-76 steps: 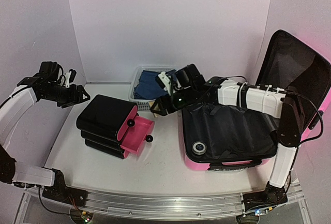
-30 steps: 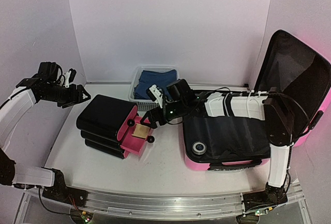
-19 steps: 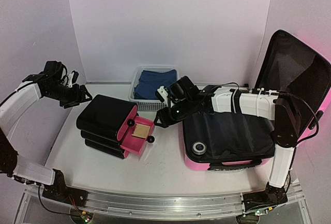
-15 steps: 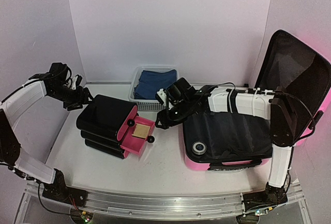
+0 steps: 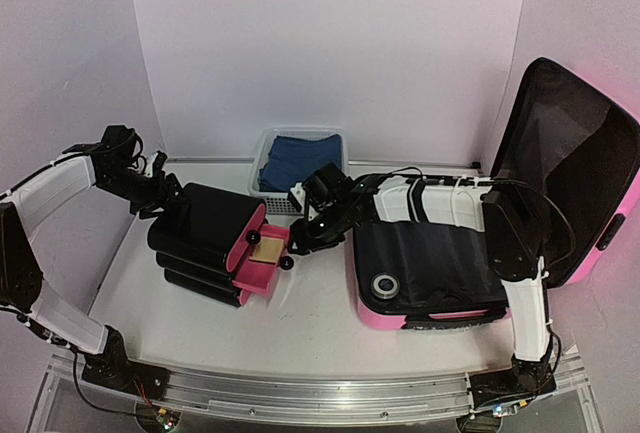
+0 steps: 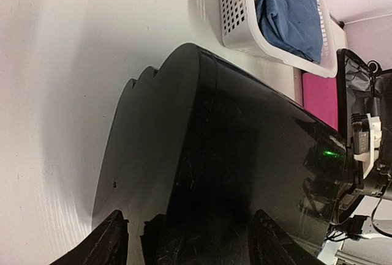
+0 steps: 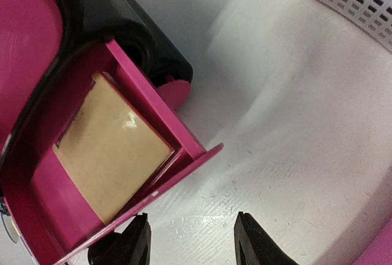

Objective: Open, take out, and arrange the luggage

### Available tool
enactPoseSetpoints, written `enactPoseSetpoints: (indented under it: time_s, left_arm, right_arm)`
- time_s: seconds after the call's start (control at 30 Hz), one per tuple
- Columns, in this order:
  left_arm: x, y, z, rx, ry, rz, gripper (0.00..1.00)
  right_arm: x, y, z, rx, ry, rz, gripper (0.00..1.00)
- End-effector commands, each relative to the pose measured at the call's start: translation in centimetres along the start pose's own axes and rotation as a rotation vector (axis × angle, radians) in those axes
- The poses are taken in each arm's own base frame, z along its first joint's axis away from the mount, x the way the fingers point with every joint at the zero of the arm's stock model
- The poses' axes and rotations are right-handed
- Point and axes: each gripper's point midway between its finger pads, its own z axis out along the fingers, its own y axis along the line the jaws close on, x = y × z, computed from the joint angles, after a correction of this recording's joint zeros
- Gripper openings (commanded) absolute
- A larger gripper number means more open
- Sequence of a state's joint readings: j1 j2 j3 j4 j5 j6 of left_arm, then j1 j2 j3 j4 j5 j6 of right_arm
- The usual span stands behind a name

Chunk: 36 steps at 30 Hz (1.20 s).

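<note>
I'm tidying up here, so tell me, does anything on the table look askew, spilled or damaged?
Nothing looks spilled or damaged. The black drawer unit sits at an angle to the table edge, and one pink drawer stands pulled out with a tan card lying inside.

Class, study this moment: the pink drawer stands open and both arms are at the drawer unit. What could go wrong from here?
1. The right jaws hang open just off the front of the pink drawer, beside its black knob. An off-centre push might skew the drawer or jolt the flat tan card lying inside.
2. The left jaws straddle the glossy, curved top of the black drawer unit. They may slip on it, letting the unit shift.
</note>
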<state>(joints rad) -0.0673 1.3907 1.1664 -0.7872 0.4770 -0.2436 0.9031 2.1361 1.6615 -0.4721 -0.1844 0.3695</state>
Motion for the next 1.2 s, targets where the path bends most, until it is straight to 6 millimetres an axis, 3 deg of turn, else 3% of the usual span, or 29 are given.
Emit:
enactPoseSetpoints:
  time_s: [0.0, 0.47, 0.67, 0.73, 1.0, 1.07, 1.17]
  left_arm:
    - [0.4, -0.5, 0.1, 0.034, 0.012, -0.003, 0.67]
    - [1.0, -0.6, 0.0, 0.044, 0.008, 0.002, 0.67]
    - [0.9, -0.5, -0.1, 0.037, 0.003, 0.006, 0.67]
    - [0.9, -0.4, -0.2, 0.027, -0.003, 0.011, 0.67]
    - [0.7, 0.0, -0.5, 0.001, -0.019, 0.03, 0.67]
    - [0.7, 0.1, -0.5, -0.004, -0.02, 0.035, 0.67]
    - [0.6, 0.1, -0.5, -0.005, -0.022, 0.04, 0.67]
  right_arm:
    - [-5.7, 3.8, -1.0, -0.128, -0.181, 0.025, 0.47]
    - [-7.7, 6.7, 2.6, -0.298, -0.259, 0.16, 0.5]
    - [-7.9, 8.7, 1.8, -0.406, -0.301, 0.11, 0.5]
    - [-7.9, 8.0, 1.4, -0.357, -0.313, 0.089, 0.53]
    - [-3.8, 3.2, -1.1, -0.11, -0.259, -0.14, 0.74]
    - [-2.9, 3.2, -1.3, -0.138, -0.233, -0.211, 0.78]
    - [-1.6, 4.8, -1.3, -0.247, -0.192, -0.371, 0.81]
